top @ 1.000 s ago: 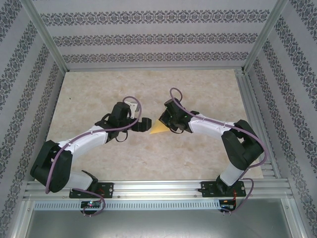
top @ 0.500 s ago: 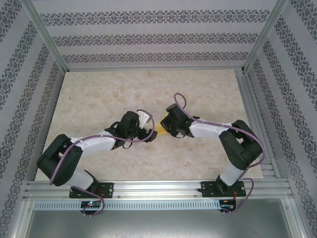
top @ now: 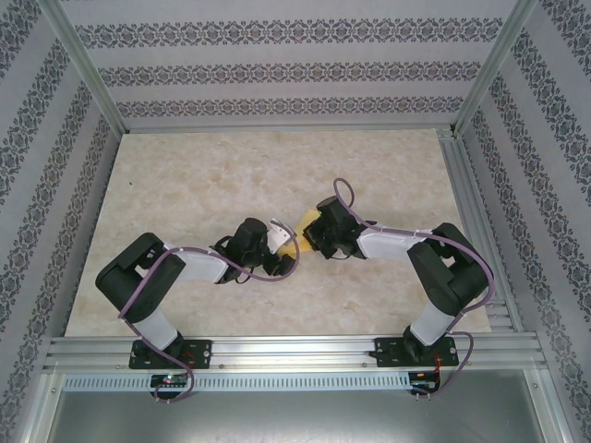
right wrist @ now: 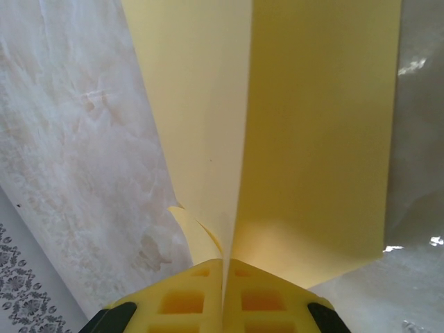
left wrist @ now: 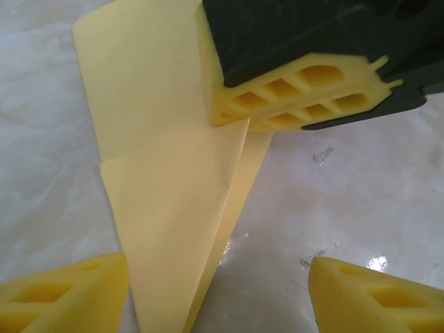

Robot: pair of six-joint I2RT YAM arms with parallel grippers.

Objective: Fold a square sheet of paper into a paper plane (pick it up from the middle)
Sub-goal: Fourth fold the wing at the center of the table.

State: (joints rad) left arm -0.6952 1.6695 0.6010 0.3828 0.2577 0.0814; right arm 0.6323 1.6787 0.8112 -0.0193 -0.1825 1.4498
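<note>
As seen from the left wrist, straight ahead of the left gripper [left wrist: 211, 274] and reaching back between its parted fingers [left wrist: 62, 295]: the paper plane [left wrist: 166, 208], folded and held by the right gripper. Released and holding nothing, with one pad on either side of the narrow tip; cannot tell whether the left-hand pad touches the paper's edge. Long axis running from that tip away toward the wide end, slanted a little leftward. Clenched on that far wide end: the right gripper [right wrist: 223, 267], pads pressed together with the sheet between them. From the right wrist, stretching forward from the pinch in two long panels, with a centre crease leading straight back into the closed pads and a small curled corner [right wrist: 186, 220] just left of them.

Probably mid-fold, with the left arm as the free one and nearer the tip. Likely calls for working along the axis rather than across it. Little room at the far end, since the right gripper's body sits over the paper there. Otherwise bare marble-patterned surface to both sides, nothing else in the way.
</note>
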